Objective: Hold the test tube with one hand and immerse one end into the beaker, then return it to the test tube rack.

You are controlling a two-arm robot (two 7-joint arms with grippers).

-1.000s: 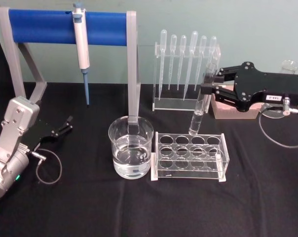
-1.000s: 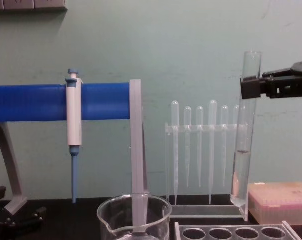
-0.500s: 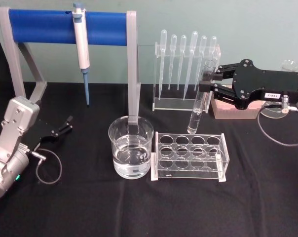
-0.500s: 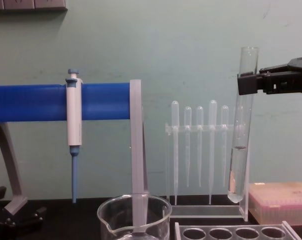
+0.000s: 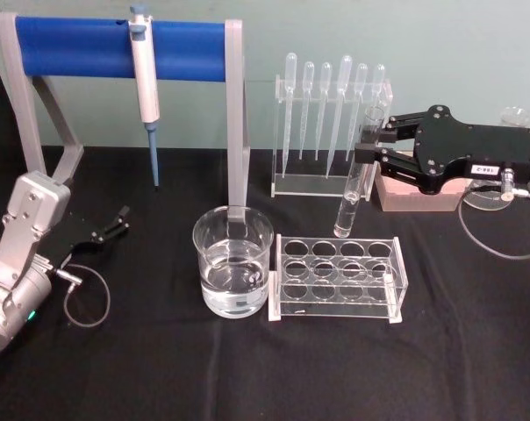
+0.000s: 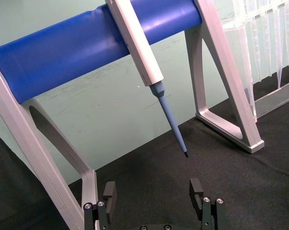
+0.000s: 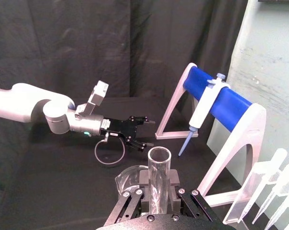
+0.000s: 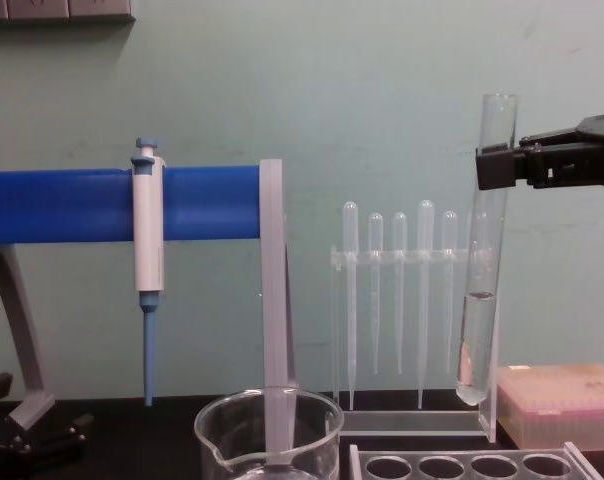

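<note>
Nearest on the matte black cloth (image 5: 247, 377), a wide clear glass beaker (image 5: 233, 260) is standing, round-walled with a rolled rim and pouring spout, with water lying in its lower part. Just beside it on the right, a clear plastic test tube rack (image 5: 338, 279) is sitting with its round holes facing up. Off to the left, the left gripper (image 5: 116, 221) is lying low by the cloth, its black fingers spread wide around nothing.

Over the rack's far edge, the right gripper (image 5: 368, 149) is pinching the test tube (image 8: 487, 250) a little below its rim, both fingers pressed against the glass. The slim, round-bottomed tube is hanging nearly upright, clear of the rack, with clear liquid in its lower part.

Behind it a pink box (image 5: 397, 200) is lying beside a clear stand of thin bulb-topped pipettes (image 5: 331, 114). Farther left, a grey-legged frame with a smooth blue bar (image 5: 81, 48) is carrying a white-and-blue pipettor (image 5: 144, 79). A pale green wall (image 8: 332, 90) is rising behind everything.
</note>
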